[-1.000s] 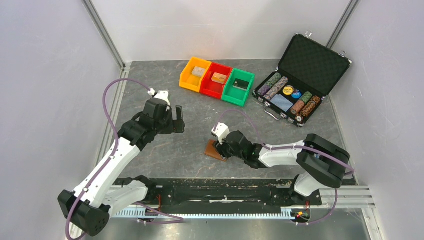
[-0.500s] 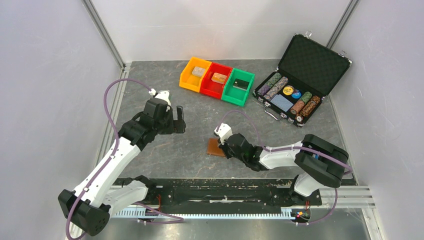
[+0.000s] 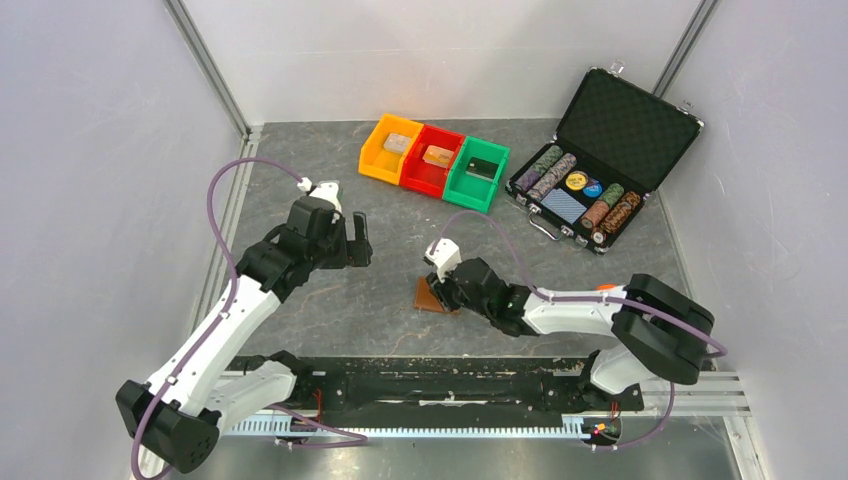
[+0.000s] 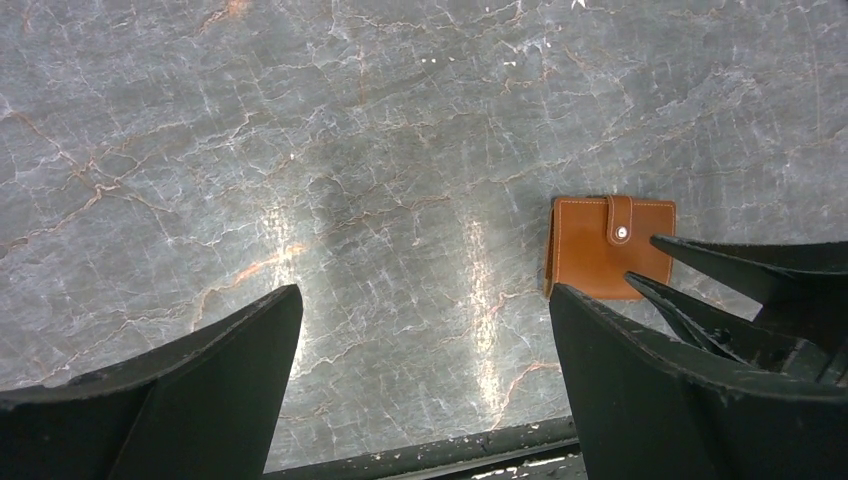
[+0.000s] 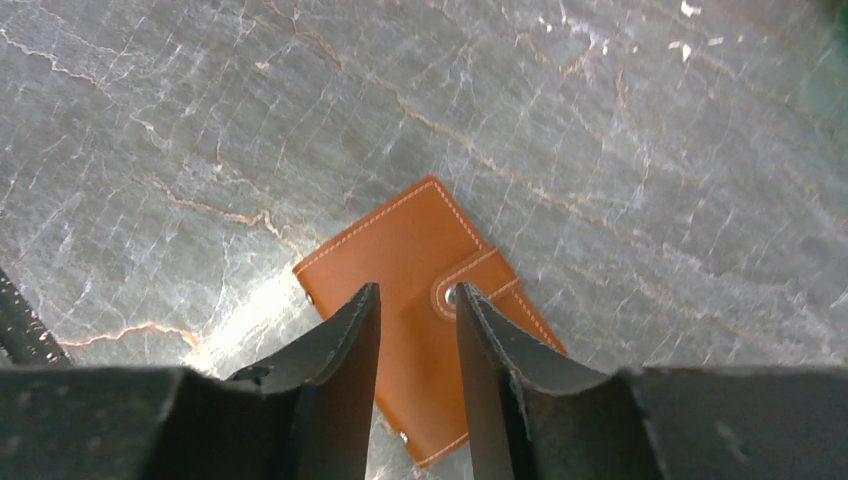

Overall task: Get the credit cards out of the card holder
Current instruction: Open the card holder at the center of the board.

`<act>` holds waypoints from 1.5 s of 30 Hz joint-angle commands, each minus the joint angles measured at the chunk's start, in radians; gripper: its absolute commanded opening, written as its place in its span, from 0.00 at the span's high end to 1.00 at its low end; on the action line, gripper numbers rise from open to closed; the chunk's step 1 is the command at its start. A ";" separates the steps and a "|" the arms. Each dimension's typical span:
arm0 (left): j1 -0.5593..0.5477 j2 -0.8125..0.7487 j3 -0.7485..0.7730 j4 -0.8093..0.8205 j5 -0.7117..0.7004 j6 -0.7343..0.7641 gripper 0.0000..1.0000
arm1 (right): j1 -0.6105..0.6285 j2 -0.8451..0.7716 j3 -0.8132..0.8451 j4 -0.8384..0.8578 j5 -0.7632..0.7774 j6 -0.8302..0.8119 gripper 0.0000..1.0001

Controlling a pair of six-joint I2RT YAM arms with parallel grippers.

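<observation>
Down at my right gripper [image 5: 417, 292], the two fingers stand only a narrow way apart, with nothing clamped between them. They point down at the card holder [image 5: 400, 250], and brown leather shows through the gap. One fingertip sits right beside the snap tab [image 5: 462, 283]; I cannot tell whether it is touching.

The card holder lies flat on the grey marbled table [image 3: 380, 300], closed, with its tab snapped over the front. From above it sits near the middle of the table, toward my near edge, partly under my right wrist. With the holder folded shut, the credit cards are hidden from me.

Over to the left, my left gripper [image 4: 425, 295] is spread as wide as it goes and holds nothing. It hangs above bare table, well apart from the card holder [image 4: 600, 255], which shows in its wrist view off to the right with my right gripper's dark fingers [image 4: 720, 270] reaching in over it.

Farther back, three small bins stand touching in a row: orange [image 3: 388, 150], red [image 3: 432, 160] and green [image 3: 478, 175]. Each has something small inside, too small for me to name. Beyond them, at the far right, a black chip case [image 3: 625, 120] stands open with its lid up and rows of poker chips [image 3: 550, 170] in the tray.
</observation>
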 commanded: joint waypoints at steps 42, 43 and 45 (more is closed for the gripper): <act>0.004 -0.105 -0.070 0.073 0.117 -0.059 0.00 | -0.053 0.103 0.096 -0.159 -0.079 0.326 1.00; 0.005 -0.098 -0.083 0.083 0.135 -0.068 0.00 | -0.052 0.087 0.096 -0.161 -0.075 0.332 1.00; 0.005 -0.085 -0.101 0.099 0.180 -0.081 0.00 | -0.053 0.061 0.110 -0.188 -0.054 0.317 0.91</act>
